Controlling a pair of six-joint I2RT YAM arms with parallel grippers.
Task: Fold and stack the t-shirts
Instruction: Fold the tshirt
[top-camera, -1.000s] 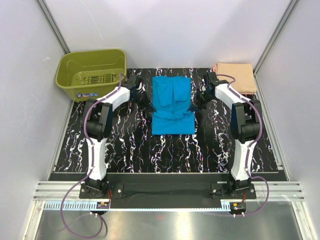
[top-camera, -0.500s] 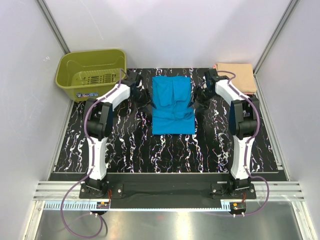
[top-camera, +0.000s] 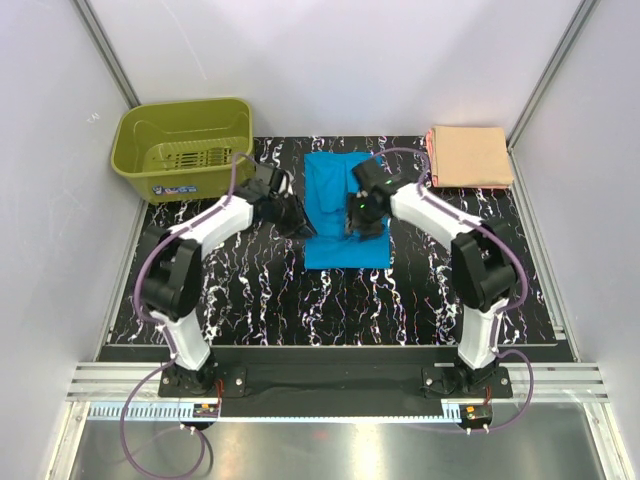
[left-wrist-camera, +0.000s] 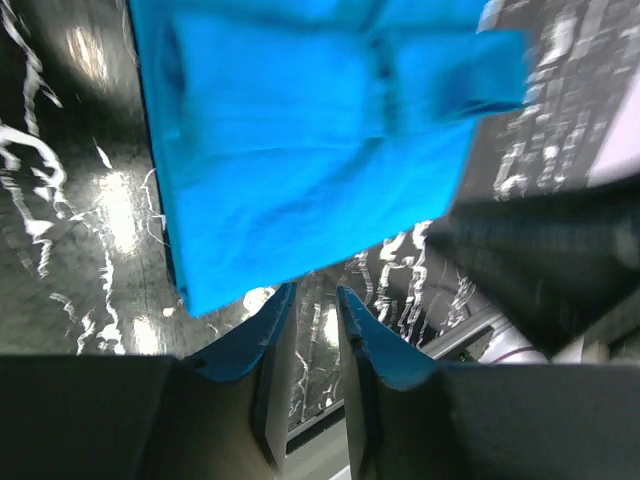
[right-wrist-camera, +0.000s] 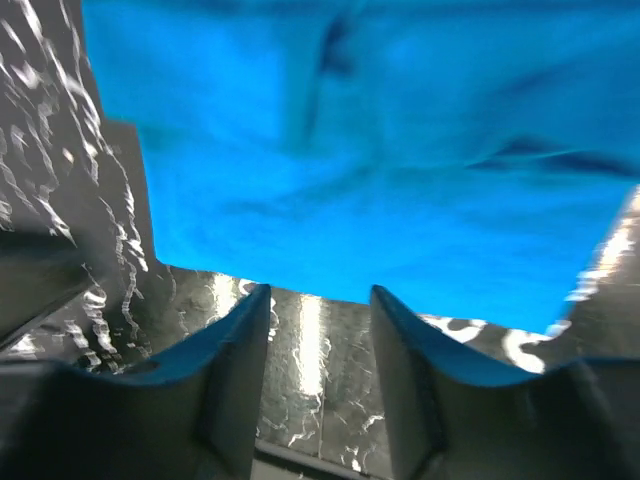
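The blue shirt (top-camera: 325, 200) lies flat on the mat (top-camera: 250, 290), toward 12 o'clock. The peach shirt (top-camera: 470, 157) lies folded at its 2 o'clock, well apart. The left gripper (left-wrist-camera: 315, 295) is at the blue shirt's 8 o'clock edge, fingers a little apart, holding nothing. The right gripper (right-wrist-camera: 320, 292) is over its 3 o'clock side, fingers wider apart, holding nothing

Left gripper (top-camera: 291, 216) and right gripper (top-camera: 355, 226) reach toward each other, jaws parted, both empty.
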